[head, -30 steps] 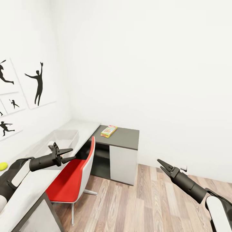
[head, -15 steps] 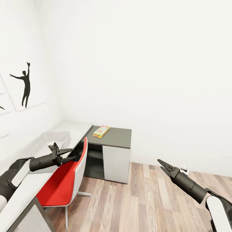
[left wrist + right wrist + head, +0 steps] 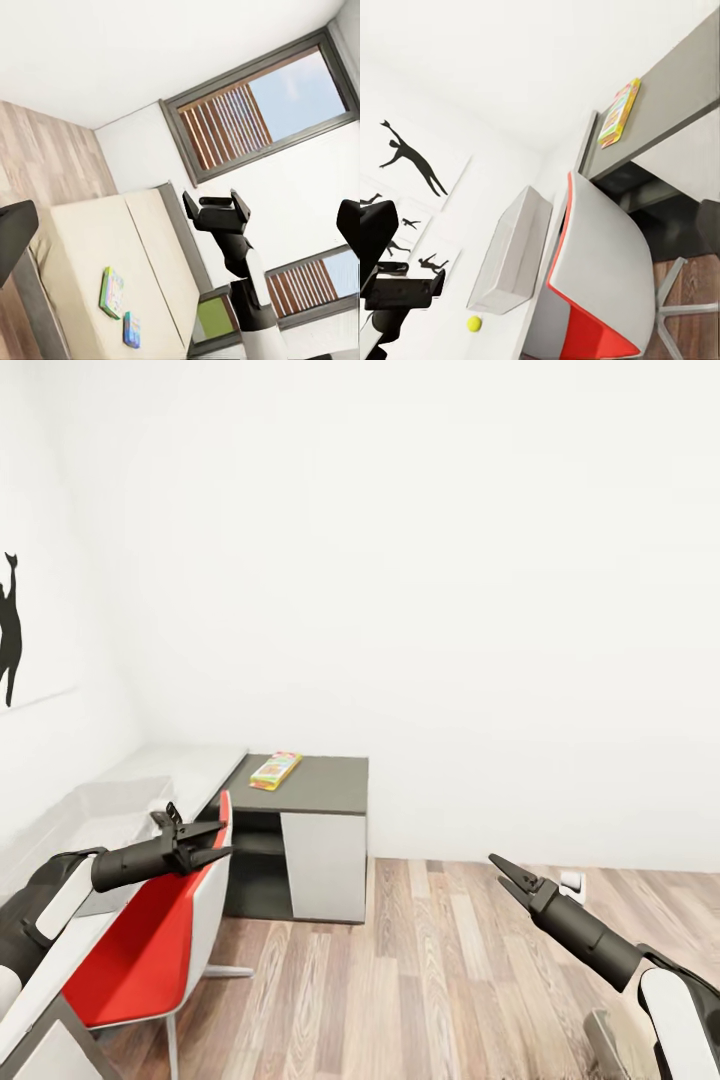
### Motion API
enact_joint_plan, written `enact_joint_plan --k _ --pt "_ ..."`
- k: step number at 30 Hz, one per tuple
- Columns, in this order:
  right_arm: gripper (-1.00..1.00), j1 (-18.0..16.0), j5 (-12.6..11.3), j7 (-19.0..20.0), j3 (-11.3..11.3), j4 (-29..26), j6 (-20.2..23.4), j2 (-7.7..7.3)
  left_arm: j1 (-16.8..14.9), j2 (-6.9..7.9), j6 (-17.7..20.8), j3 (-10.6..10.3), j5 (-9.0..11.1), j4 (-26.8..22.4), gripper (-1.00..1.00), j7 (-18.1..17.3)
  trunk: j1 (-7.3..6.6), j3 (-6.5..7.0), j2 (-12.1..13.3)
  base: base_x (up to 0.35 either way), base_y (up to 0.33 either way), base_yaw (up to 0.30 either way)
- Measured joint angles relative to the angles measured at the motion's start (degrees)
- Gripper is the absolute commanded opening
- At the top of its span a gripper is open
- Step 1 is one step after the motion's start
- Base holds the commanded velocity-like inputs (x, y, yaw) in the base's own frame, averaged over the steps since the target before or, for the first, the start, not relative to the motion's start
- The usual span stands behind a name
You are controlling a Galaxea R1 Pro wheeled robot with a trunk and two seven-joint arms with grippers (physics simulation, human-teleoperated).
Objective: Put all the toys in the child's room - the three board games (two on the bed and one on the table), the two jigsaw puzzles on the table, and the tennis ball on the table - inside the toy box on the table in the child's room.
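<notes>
I am holding both pincers, left (image 3: 215, 839) and right (image 3: 497, 866), parted and empty, nothing boxed: one game (image 3: 275, 770) and the ball (image 3: 474, 323) lying on the counter (image 3: 325, 784), two games (image 3: 114, 292) on the bed (image 3: 90, 262).

Both arms held forward and low, well apart, elbows bent. Left arm (image 3: 70, 880) reaching from the lower left edge of the head view, white-and-black upper segment, dark forearm running nearly level toward the right. Left gripper (image 3: 208, 840) at its end, fingers parted, nothing between them. Right arm (image 3: 640, 970) rising from the lower right corner, white shell near the edge, dark forearm slanting up and to the left. Right gripper (image 3: 503, 873) pointing up-left, fingers spread in a narrow V, empty. From the left wrist view, right gripper (image 3: 217, 203) seen head-on across the room, fingers apart.
</notes>
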Motion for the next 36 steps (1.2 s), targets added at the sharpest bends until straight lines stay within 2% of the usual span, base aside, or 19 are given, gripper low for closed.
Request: enact_joint_plan --k 36 --pt "1.0 0.0 -0.1 0.0 -0.1 0.1 -0.8 -0.11 0.0 -0.12 -0.1 0.0 0.0 0.0 1.0 0.1 0.01 0.84 -0.1 0.0 0.0 -0.275"
